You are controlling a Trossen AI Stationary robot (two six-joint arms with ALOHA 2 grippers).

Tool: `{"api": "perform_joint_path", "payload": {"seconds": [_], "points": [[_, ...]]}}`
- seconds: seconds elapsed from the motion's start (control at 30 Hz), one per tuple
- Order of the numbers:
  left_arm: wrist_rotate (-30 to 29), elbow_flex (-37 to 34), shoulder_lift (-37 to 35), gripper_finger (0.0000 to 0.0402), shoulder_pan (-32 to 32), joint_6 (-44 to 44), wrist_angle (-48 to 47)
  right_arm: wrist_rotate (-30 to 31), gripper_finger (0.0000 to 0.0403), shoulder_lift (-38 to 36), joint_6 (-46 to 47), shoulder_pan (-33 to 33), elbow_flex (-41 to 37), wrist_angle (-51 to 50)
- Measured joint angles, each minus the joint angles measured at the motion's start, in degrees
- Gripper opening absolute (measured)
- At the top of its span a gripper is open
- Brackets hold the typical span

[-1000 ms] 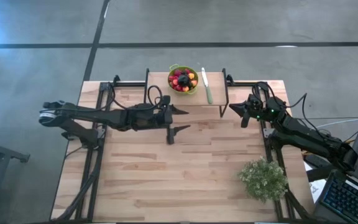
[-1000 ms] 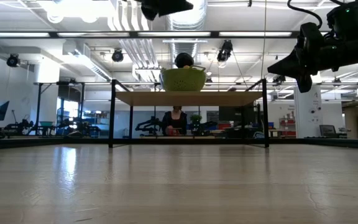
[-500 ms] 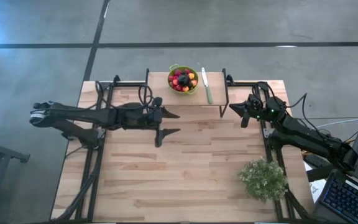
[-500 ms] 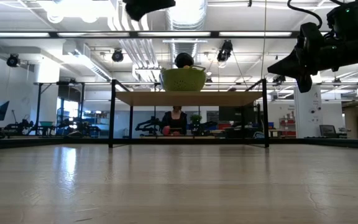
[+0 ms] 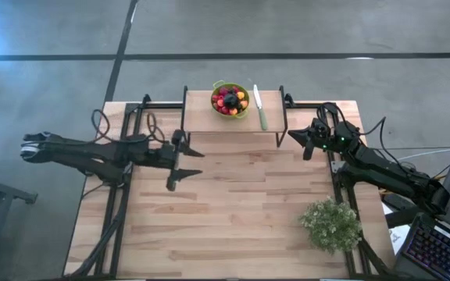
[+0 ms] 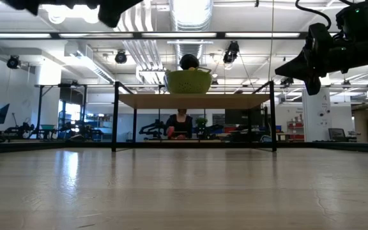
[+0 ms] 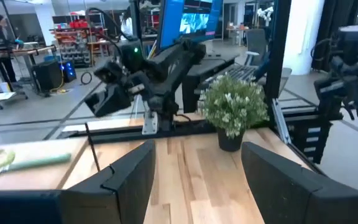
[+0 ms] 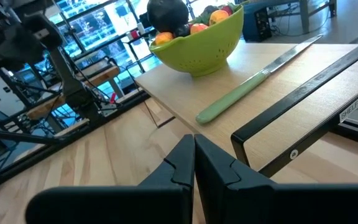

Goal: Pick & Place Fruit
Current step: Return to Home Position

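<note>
Pale wooden desk carries a shelf at its back edge, where the fruit fills a green colander, a knife just beside it. Left gripper hovers left of centre, jaws wide apart. Right gripper, jaws pressed together and empty, sits by the shelf's frame, which stands between it and the knife.

L arm, R arm matte blk, jointed; looped blk cables; grn LED R wrist.
</note>
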Motion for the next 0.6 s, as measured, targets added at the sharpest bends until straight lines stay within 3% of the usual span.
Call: {"api": "perform_joint_path", "payload": {"seconds": [0.3, 0.6], "points": [[0.46, -14.3, -8.63, 0.0243, 0.0, 0.76, 8.94, 0.02, 0.0009, 0.0, -0.01, 0.0, 0.0, 0.0], [2.97, -21.31, -16.02, 0.0243, 0.0, 3.47, 10.58, 0.02, 0.0008, 0.0, -0.01, 0.0, 0.0, 0.0]]}}
